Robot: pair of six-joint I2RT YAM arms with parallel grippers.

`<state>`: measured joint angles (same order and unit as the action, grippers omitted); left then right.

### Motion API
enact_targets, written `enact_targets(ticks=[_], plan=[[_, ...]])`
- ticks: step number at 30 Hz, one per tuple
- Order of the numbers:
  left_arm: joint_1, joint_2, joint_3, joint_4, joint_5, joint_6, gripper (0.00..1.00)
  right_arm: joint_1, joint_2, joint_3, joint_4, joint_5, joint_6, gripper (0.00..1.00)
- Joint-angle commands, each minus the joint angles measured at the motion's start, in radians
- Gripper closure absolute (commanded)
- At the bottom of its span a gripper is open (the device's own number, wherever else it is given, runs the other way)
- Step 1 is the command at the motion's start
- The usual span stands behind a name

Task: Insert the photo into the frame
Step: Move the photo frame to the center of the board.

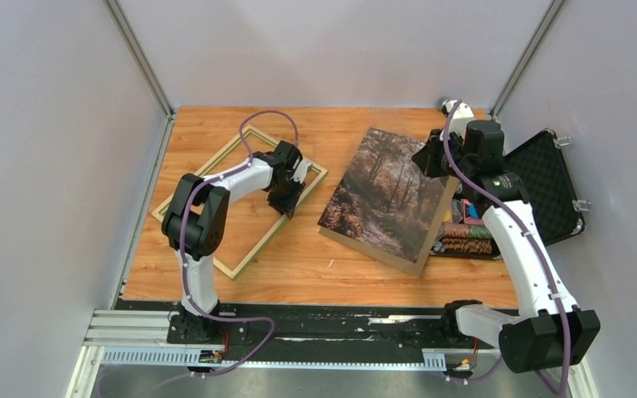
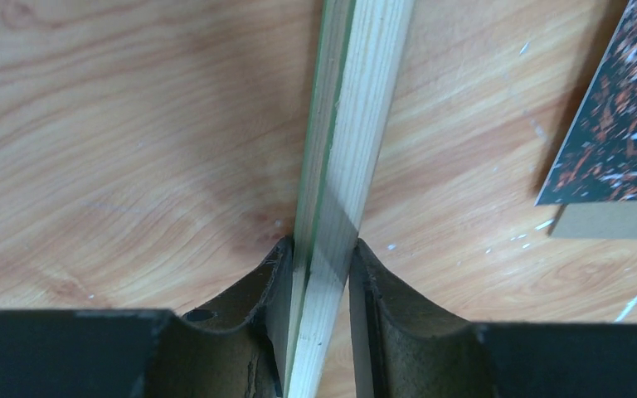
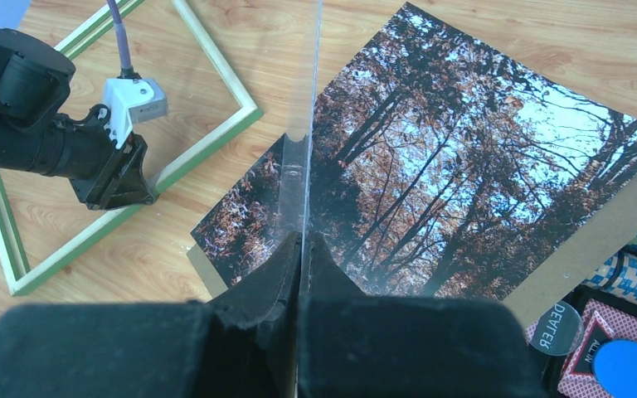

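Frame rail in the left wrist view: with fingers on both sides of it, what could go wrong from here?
1. The left gripper pinches the frame by one thin rail; lifted that way, the frame may twist or slip out.
2. The right gripper holds a clear sheet edge-on over the photo; it could slip and scuff the print.
3. The photo lies unheld on the backing board and might slide if nudged.
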<state>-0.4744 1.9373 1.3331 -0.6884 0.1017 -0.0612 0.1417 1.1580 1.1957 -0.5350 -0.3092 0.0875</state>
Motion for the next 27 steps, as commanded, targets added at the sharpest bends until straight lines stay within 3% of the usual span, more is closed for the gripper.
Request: enact_targets(ticks=[1,14,27], plan=[[0.0,0.087,0.071,-0.001,0.117,-0.136,0.8,-0.018,-0.002,0.02,0.023,-0.011,0.008,1.0],[0.015,0.234,0.245,0.018,0.207,-0.426,0.98,-0.041,-0.005,0.021,0.021,-0.016,0.005,1.0],[0.067,0.311,0.289,0.139,0.252,-0.589,0.97,-0.043,-0.009,0.023,0.022,-0.025,0.012,1.0]])
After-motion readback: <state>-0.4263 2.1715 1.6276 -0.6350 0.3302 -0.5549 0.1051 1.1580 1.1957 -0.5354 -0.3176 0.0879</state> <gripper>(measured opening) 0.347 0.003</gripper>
